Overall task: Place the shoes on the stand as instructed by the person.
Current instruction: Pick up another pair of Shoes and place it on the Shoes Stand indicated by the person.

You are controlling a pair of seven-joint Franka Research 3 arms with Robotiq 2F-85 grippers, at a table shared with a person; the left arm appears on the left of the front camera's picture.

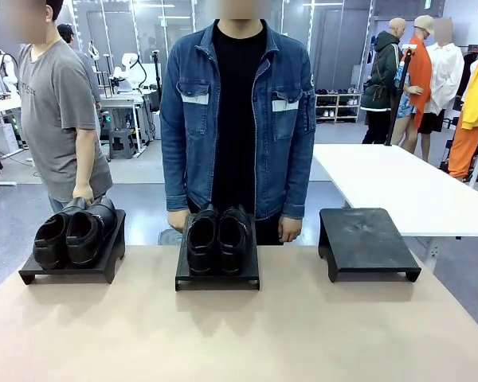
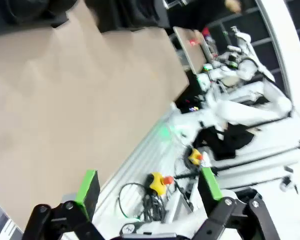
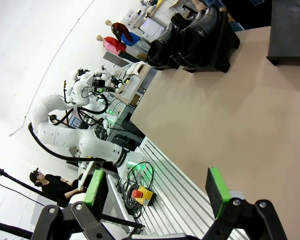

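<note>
On my left wrist camera the left tool [image 2: 147, 192] is released, its green-padded fingers [image 2: 88, 189] spread wide with nothing between them. It hangs past the near edge of the table [image 2: 65, 105], over the metal frame, cables and a yellow box with a red button [image 2: 160, 182]. That view is blurred, so I can only make out dark shapes at the table's far edge.

On my right wrist camera the right tool [image 3: 157, 192] is likewise released, fingers [image 3: 216, 190] wide apart and empty, also hanging off the table's near edge. Beyond it I see the tan tabletop and my other white arm [image 3: 65, 132] folded beside the table.

From the front camera, three low black stands sit in a row near the far edge. The left stand [image 1: 73, 267] carries one pair of shoes [image 1: 73, 232], side by side with toes pointing away from me. The middle stand [image 1: 217, 275] carries the second pair [image 1: 217, 239], also toes away from me and touching each other. The right stand [image 1: 366, 243] has a bare top.

The person [image 1: 237, 119] in the denim jacket stands just behind the middle stand, arms hanging down, hands at the table's far edge. A second person in a grey t-shirt [image 1: 57, 103] stands behind the left stand.
</note>
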